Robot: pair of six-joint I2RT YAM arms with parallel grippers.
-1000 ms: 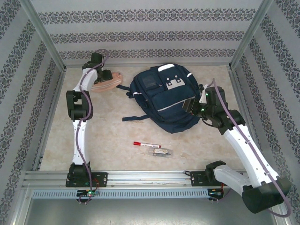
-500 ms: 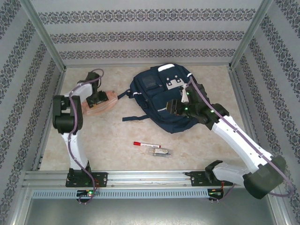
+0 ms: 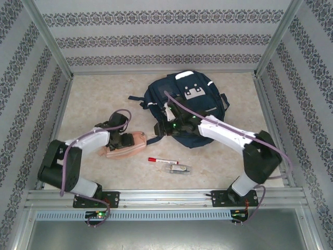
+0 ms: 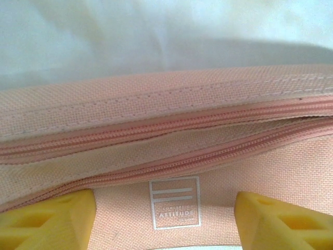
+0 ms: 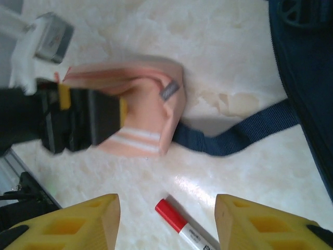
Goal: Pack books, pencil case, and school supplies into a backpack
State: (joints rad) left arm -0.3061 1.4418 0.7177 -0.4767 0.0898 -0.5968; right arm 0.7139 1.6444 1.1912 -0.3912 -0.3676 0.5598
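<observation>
Your left claw (image 3: 123, 139) is wide open over the pink case (image 3: 138, 139), left of the backpack (image 3: 193, 104), beside a strap (image 5: 234, 136). Your right claw (image 5: 166, 208) hangs open and empty above the marker (image 3: 162, 161).

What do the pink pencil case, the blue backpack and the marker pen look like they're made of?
The pencil case: woven fabric, matte salmon pink; weave grain, stitched seams and zip teeth show up close. The backpack: probably synthetic woven cloth, matte navy, with a webbing strap. The marker pen: likely smooth plastic; its red cap catches a slight sheen.
</observation>
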